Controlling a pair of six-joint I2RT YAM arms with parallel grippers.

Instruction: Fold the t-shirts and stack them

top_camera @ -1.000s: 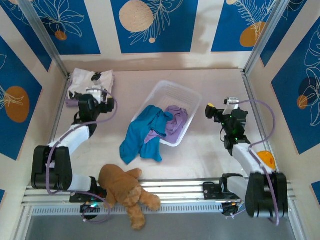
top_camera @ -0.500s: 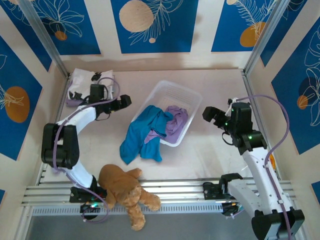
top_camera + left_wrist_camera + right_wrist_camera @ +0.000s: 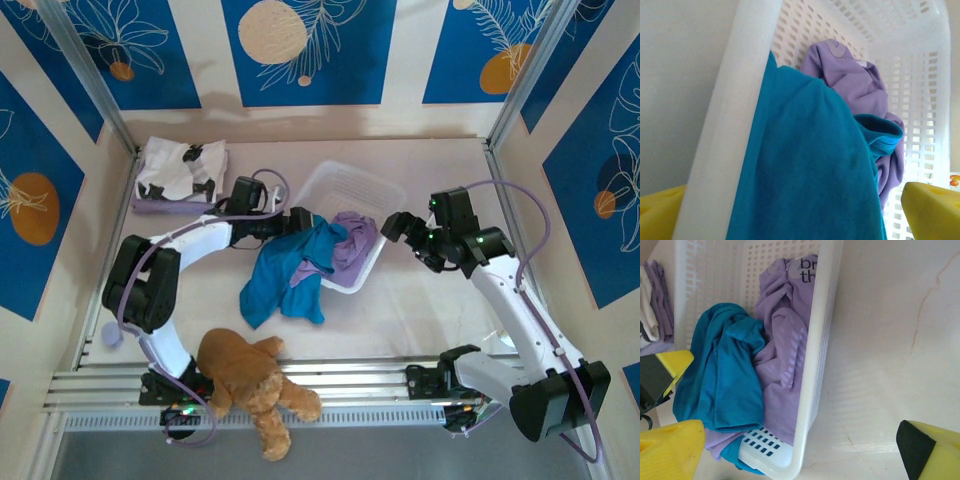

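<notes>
A teal-blue t-shirt hangs over the near left rim of a white basket onto the table. A lavender t-shirt lies crumpled inside the basket. My left gripper is open at the basket's left rim, its jaws wide on either side of the teal cloth and the rim, holding nothing. My right gripper hovers open just right of the basket, above its right rim. At the back left, a white t-shirt with black blotches lies folded on lavender cloth.
A brown teddy bear lies at the near edge beside the left arm's base. Bare table stretches right of and in front of the basket. Walls close in the left, back and right sides.
The left arm swung from the folded stack at the back left over to the basket's left rim. The right arm moved left to the basket's right side. Both grippers stayed open.
</notes>
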